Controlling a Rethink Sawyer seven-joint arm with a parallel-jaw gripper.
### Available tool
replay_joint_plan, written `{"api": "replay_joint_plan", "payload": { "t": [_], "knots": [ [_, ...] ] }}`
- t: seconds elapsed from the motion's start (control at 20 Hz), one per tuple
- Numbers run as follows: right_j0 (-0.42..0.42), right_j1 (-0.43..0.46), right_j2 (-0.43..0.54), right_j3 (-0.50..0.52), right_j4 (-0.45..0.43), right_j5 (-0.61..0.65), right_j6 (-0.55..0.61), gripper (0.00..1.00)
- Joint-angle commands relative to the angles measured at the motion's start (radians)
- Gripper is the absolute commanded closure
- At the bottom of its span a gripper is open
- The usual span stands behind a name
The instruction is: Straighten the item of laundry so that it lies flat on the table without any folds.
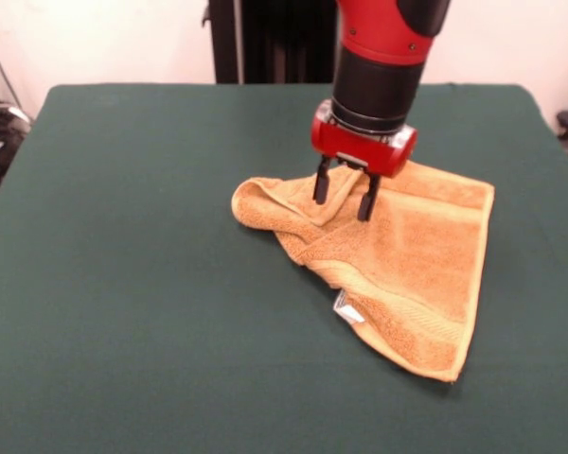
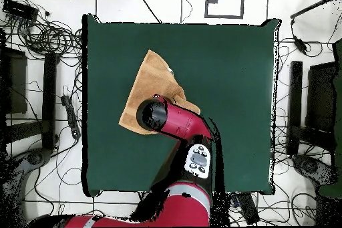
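The towel (image 1: 398, 265) lies a little right of the desk's (image 1: 123, 284) centre in the front view, and it is not flat. Its left part is gathered into a rolled bunch, with a flap doubled over toward the middle. The right part spreads smooth out to a near corner, and a small white tag (image 1: 346, 307) shows at the near-left edge.

The gripper (image 1: 343, 197) stands upright over the fold, released: its two dark fingers (image 1: 320, 184) are parted, with their tips a little above the cloth on either side of the raised ridge. Nothing is pinched yet.

The step in hand looks like taking hold of the folded flap. To do it well, I would close on the top layer only, near the flap's free edge rather than deep in the bunch. Then lift just enough to clear the layer beneath and draw it left and far, away from the flat part, so the fold opens without dragging the whole towel.
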Motion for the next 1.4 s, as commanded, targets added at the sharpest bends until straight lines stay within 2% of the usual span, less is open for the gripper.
{"api": "replay_joint_plan", "payload": {
  "t": [0.05, 1.0, 1.4],
  "knots": [
    [-0.033, 0.050, 0.167, 0.094, -0.010, -0.034, 0.139, 0.00],
    [0.006, 0.031, 0.131, 0.136, -0.061, -0.034, 0.126, 0.00],
    [-0.002, 0.032, 0.142, 0.150, -0.086, -0.052, 0.132, 0.00]
  ]
}}
